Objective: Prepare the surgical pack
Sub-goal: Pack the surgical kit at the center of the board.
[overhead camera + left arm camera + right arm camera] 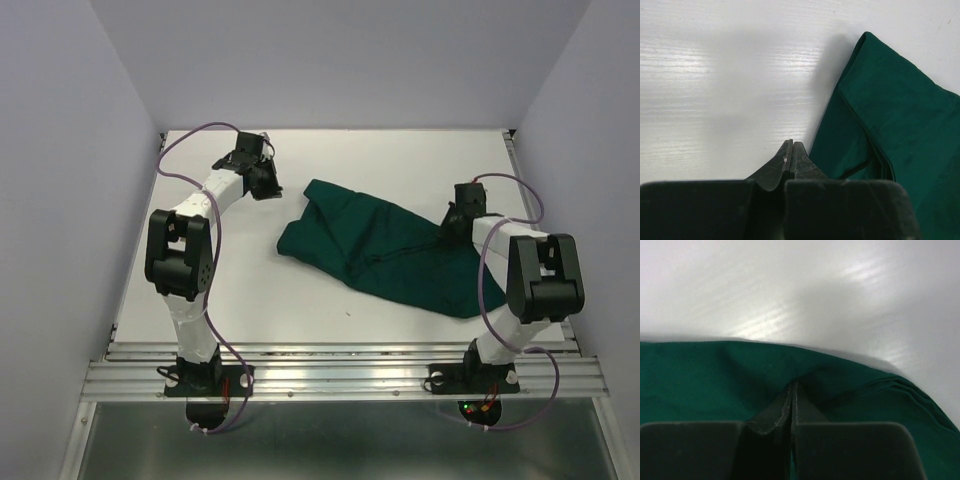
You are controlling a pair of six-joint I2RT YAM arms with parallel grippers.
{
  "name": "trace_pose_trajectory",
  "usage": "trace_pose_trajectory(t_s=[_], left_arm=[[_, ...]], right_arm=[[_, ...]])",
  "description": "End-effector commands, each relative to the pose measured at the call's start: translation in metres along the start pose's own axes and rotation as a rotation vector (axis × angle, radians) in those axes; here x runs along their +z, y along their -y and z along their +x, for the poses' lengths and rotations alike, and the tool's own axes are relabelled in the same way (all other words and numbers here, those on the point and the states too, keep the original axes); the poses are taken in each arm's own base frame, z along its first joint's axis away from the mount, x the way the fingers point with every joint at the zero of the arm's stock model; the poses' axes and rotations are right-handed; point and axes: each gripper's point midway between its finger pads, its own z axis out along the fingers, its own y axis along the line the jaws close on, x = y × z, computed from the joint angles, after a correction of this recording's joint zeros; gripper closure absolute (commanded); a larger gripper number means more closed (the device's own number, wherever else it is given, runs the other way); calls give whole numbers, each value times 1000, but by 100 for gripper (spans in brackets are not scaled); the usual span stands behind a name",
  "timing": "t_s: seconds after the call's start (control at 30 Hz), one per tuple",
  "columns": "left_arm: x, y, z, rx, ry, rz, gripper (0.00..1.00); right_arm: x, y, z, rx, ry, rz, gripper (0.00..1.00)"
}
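Observation:
The dark green cloth drape point(390, 258) lies crumpled and partly folded in the middle of the white table. My left gripper point(268, 184) is shut and empty, hovering over bare table just left of the drape's far left corner point(875, 100); its tips show in the left wrist view point(791, 145). My right gripper point(450, 228) is at the drape's right edge, shut on a pinch of the green cloth point(700, 375), which bunches at the tips point(794, 386). The steel tray, forceps, gauze pads and packet are out of view.
The white table point(400, 160) is boxed in by pale walls at the left, the back and the right. A metal rail point(340, 375) carrying both arm bases runs along the near edge. Purple cables loop off both arms.

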Motion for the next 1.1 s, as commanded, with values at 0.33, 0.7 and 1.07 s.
trace_pose_trajectory(t_s=[0.33, 0.7, 1.07], left_arm=[[-16, -1, -21, -7, 49, 8, 100], [-34, 3, -20, 7, 69, 35, 100], [-26, 3, -16, 10, 46, 50, 100]], right_arm=[[42, -31, -83, -54, 64, -16, 99], [-64, 13, -45, 34, 127, 24, 95], [-68, 37, 46, 121, -27, 16, 98]])
